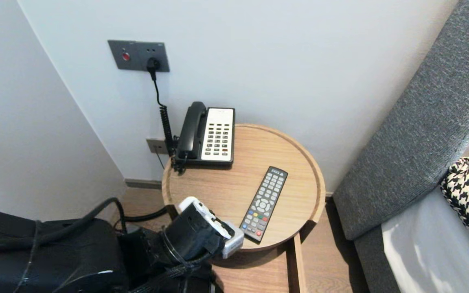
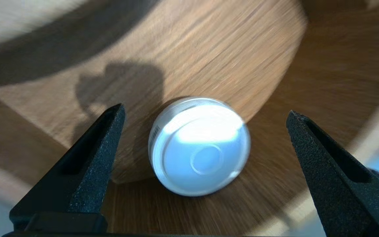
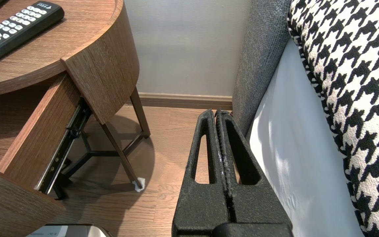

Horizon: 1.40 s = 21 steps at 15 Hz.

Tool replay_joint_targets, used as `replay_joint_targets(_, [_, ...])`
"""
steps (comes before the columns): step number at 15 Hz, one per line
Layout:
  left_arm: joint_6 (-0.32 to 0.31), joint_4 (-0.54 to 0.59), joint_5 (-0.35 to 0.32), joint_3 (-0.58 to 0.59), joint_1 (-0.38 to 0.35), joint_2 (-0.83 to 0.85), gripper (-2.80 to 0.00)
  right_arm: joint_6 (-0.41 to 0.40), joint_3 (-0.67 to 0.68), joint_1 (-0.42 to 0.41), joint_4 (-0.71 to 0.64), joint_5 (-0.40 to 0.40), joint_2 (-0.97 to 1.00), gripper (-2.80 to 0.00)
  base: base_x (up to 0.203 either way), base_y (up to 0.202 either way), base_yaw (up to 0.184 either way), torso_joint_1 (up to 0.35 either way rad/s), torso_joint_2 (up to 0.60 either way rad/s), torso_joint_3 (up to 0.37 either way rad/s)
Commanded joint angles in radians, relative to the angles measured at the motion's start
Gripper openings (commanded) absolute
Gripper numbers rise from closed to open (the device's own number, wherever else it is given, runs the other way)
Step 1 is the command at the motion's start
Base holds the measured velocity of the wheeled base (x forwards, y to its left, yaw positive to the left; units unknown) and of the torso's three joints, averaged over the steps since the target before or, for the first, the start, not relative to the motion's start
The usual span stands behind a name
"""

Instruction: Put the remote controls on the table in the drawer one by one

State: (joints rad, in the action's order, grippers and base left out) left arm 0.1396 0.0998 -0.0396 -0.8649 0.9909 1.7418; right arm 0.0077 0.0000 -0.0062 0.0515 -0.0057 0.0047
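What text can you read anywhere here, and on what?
No text reads clearly enough to quote.
On the remote: a brand mark at its top and key labels, too small to read.
On the phone: key labels, too small to read.
On the tin: print on its side, blurred.
On the wall plate: no text to be seen.

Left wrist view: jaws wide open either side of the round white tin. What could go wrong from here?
1. The tin sits nearer one jaw of the open left gripper, touching neither; closing could shove it sideways instead of clamping.
2. Its wall is low and rounded, so the jaws may slip over the lid or scrape the wooden surface.
3. Head view: the remote lies close to the left gripper; a swing could knock it off the round table.
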Motion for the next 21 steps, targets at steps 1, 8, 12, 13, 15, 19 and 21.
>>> replay_joint_targets(1, [0.003,0.002,0.000,0.002,-0.017,-0.081,0.00,0.000,0.025,0.000,0.001,0.000,0.001,-2.80,0.000,0.000,0.000,0.000,0.00,0.000])
replay_joint_targets(8, [0.014,0.020,0.001,-0.043,-0.116,-0.226,-2.80,0.000,0.025,0.000,0.001,0.000,0.001,-2.80,0.000,0.000,0.000,0.000,0.00,0.000])
replay_joint_targets(12, [0.059,0.082,0.025,-0.195,-0.121,-0.213,-2.80,0.001,0.025,0.000,0.001,0.000,0.001,-2.80,0.000,0.000,0.000,0.000,0.00,0.000])
replay_joint_targets(13, [0.066,0.103,0.054,-0.245,-0.121,-0.192,-2.80,0.001,0.025,0.000,0.001,0.000,0.001,-2.80,0.000,0.000,0.000,0.000,0.00,0.000])
replay_joint_targets(15, [0.073,0.120,0.120,-0.326,-0.117,-0.143,-2.80,0.000,0.025,0.000,0.001,0.000,0.001,-2.80,0.000,0.000,0.000,0.000,0.00,0.000])
replay_joint_targets(19, [0.070,0.112,0.137,-0.421,-0.102,-0.049,-2.80,0.001,0.025,0.000,0.001,0.000,0.001,-2.80,0.000,0.000,0.000,0.000,0.00,0.000])
replay_joint_targets(21, [0.068,0.102,0.138,-0.469,-0.098,0.005,-2.80,0.002,0.025,0.000,0.001,0.000,0.001,-2.80,0.000,0.000,0.000,0.000,0.00,0.000])
